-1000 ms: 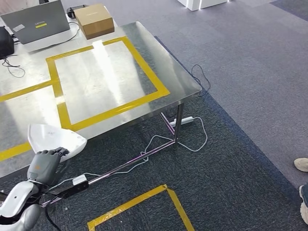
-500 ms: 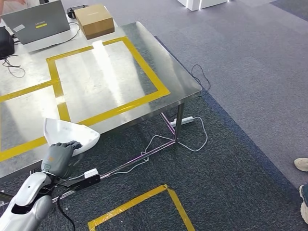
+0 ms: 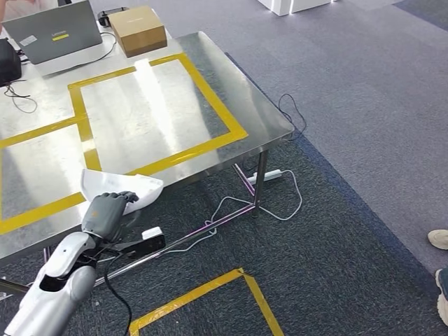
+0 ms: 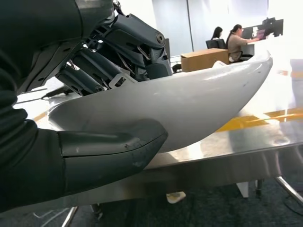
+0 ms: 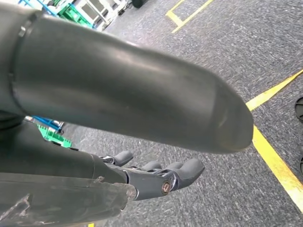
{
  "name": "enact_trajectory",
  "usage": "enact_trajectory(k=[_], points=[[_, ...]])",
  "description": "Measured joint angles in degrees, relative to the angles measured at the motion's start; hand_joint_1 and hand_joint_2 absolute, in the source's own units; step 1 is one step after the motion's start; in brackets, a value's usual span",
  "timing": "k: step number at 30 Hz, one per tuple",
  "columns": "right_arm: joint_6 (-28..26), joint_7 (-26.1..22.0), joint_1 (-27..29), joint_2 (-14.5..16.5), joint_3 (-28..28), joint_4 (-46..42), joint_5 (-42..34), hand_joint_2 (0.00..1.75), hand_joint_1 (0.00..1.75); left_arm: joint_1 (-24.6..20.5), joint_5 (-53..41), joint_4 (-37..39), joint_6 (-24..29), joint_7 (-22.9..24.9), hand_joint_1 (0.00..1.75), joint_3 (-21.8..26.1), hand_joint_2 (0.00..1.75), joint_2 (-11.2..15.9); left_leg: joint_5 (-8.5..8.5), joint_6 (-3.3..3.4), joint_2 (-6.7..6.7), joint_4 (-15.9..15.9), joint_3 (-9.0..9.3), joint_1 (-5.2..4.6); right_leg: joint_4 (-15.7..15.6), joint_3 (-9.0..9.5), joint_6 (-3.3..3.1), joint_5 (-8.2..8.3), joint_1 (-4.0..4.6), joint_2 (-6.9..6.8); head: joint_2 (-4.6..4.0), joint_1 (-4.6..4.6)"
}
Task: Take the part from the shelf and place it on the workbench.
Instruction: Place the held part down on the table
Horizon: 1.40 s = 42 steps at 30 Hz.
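A white curved shell-like part [image 3: 122, 187] hangs at the near edge of the steel workbench [image 3: 158, 119], partly over the yellow tape line. My left hand [image 3: 106, 213] grips it from below and behind, thumb under and fingers over it. In the left wrist view the part [image 4: 185, 101] hovers just above the bench top, clamped between the thumb [image 4: 114, 151] and the dark fingers [image 4: 118, 52]. My right hand [image 5: 157, 177] hangs over the carpet with its fingers apart and nothing in it.
At the bench's far end lie a laptop [image 3: 52, 35], a cardboard box [image 3: 137, 29] and cables. A power strip [image 3: 267, 175] and cords run under the bench. Yellow floor tape [image 3: 211, 297] marks the carpet. A person's shoes [image 3: 439, 241] stand at the right edge.
My left hand has carried the white part to the right along the bench's near edge and slightly farther over the top. The bench and the things on it have stayed put.
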Motion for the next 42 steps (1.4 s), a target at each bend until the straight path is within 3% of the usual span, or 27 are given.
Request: enact_trajectory(k=[12,24,42], points=[[0.97,0.14,-0.31,-2.07,-2.83,0.00,5.93,0.00,0.00,-7.70,2.66,5.38,-1.48,3.86,1.68,-1.93,1.75,-2.94,0.32,0.24,0.04,0.08,-0.47,-0.01,0.01,0.10,0.14,0.35,-0.03,0.04,0.00,0.00],[1.27,0.12,-0.31,-3.05,-4.56,0.00,7.87,0.00,0.00,-9.53,2.57,9.00,-0.18,4.68,1.68,-2.03,1.75,-2.95,0.38,0.32,0.04,0.11,-0.54,-0.03,0.01,0.07,0.15,0.44,-0.04,0.04,0.00,-0.01],[0.46,0.56,-0.22,-3.63,-10.53,0.00,14.66,0.00,0.00,-7.06,2.70,16.51,7.85,6.05,1.68,7.33,1.75,3.86,0.39,0.31,0.19,0.09,-0.56,-0.03,0.02,0.00,0.13,0.47,0.01,0.20,0.00,-0.01]])
